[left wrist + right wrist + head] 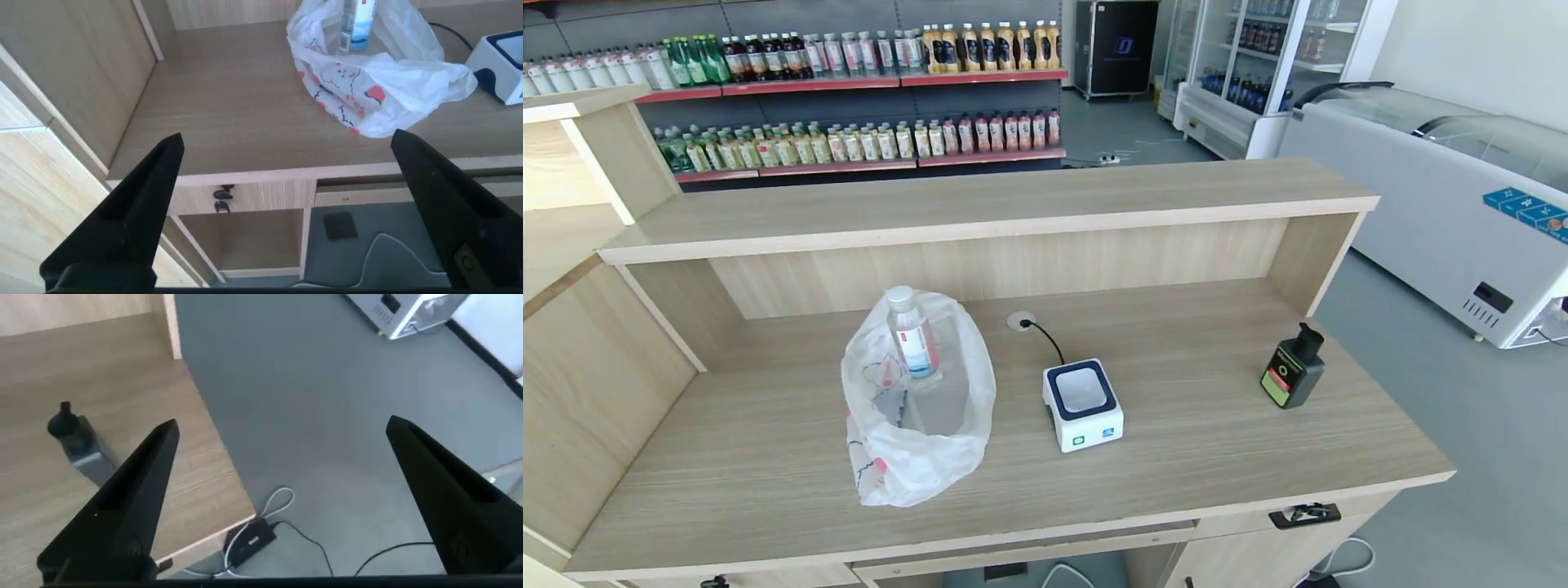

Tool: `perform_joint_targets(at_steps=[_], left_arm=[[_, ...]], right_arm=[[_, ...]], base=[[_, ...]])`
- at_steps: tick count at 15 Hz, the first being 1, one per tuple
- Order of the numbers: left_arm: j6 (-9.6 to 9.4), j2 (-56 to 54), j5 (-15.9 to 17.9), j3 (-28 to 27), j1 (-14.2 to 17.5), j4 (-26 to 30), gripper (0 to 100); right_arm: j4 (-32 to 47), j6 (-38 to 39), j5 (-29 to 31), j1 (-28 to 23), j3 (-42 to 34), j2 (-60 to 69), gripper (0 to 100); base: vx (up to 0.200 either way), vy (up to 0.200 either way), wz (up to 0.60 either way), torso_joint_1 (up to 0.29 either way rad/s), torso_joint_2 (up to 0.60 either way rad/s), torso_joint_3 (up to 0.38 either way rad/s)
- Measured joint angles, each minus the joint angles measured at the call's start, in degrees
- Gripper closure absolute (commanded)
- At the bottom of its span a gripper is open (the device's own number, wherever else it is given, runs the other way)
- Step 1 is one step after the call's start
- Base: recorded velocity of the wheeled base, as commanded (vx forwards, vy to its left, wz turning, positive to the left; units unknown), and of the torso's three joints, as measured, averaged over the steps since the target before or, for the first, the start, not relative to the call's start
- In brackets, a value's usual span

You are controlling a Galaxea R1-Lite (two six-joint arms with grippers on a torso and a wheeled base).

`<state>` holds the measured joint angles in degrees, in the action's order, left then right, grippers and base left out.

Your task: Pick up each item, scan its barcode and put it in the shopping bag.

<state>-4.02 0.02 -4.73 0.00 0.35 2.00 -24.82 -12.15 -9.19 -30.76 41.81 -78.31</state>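
Translucent white shopping bag (931, 441), printed in red, slumped open on the wooden counter (1192, 457). A clear water bottle (912, 335) with a white cap stands upright inside it. Just beside the bag sits a white barcode scanner (1081, 404), its dark-framed window facing up. Well apart, towards the counter's right end, a black bottle (1294, 371) with a green-and-red label stands upright.

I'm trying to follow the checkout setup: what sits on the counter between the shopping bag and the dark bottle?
The white scanner, nearer the shopping bag than the dark bottle; the head view shows it.
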Motion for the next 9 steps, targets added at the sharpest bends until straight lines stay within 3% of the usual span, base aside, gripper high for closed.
perform_joint_targets(at_steps=[2,4,7,9], left_arm=[[0.0,0.0,0.0,0.0,-0.05,0.02,0],[-0.02,0.0,0.0,0.0,0.0,0.0,0],[-0.02,0.0,0.0,0.0,-0.05,0.0,0],[0.0,0.0,0.0,0.0,-0.06,0.02,0]], right_arm=[[-1.78,-2.9,-14.09,-2.62,-1.49,-3.52,0],[-1.76,-13.37,-24.91,-6.21,-2.46,-7.3,0],[0.13,-25.55,-31.74,-10.58,-3.04,-12.03,0],[0.05,-27.81,-34.19,-12.81,-3.1,-15.04,0]], base=[[0.0,0.0,0.0,0.0,0.0,0.0],[0.0,0.0,0.0,0.0,0.0,0.0],[0.0,0.0,0.0,0.0,0.0,0.0],[0.0,0.0,0.0,0.0,0.0,0.0]])
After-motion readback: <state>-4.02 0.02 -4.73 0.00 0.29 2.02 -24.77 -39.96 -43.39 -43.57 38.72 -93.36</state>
